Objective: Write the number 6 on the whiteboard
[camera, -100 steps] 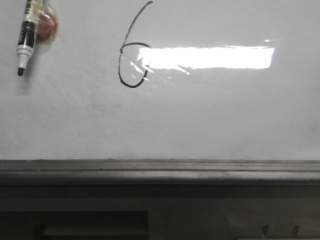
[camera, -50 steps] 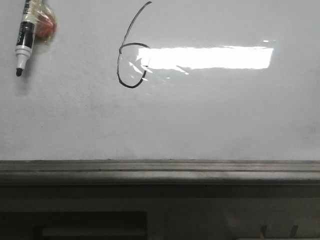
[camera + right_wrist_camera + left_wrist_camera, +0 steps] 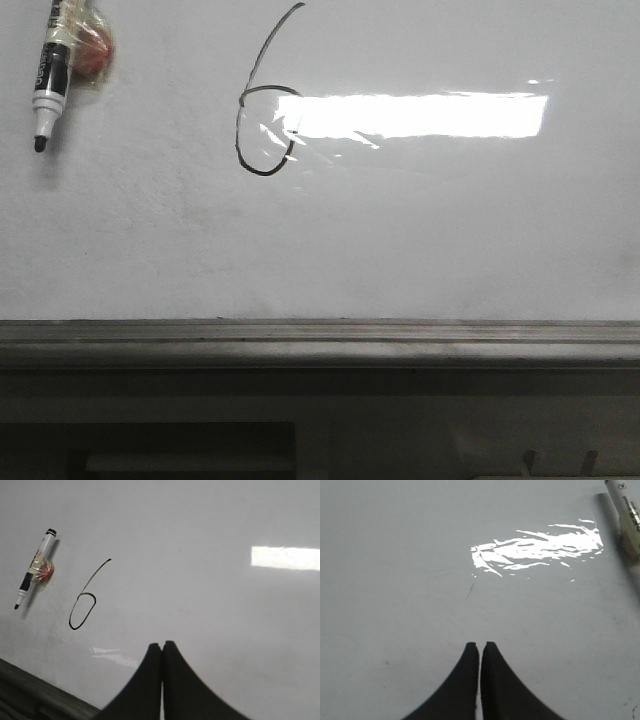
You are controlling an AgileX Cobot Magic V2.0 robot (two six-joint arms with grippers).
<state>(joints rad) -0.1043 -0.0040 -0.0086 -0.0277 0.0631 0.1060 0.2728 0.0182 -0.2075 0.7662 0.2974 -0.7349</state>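
The whiteboard (image 3: 400,240) fills most of the front view. The number 6 (image 3: 264,120) is drawn on it in thin black line, an oval loop with a long tail rising up; it also shows in the right wrist view (image 3: 82,611). A marker pen (image 3: 48,80) with a black tip lies on the board at the far left, also in the right wrist view (image 3: 34,569) and at the edge of the left wrist view (image 3: 626,515). My left gripper (image 3: 480,645) is shut and empty over bare board. My right gripper (image 3: 162,643) is shut and empty, apart from the 6.
A dark grey ledge (image 3: 320,345) runs along the board's near edge. A red-orange object wrapped in clear tape (image 3: 92,52) is stuck to the marker. A bright rectangular light reflection (image 3: 420,115) lies beside the 6.
The marker pen's place in the front view shifts by a few pixels between frames. Nothing else has visibly changed.
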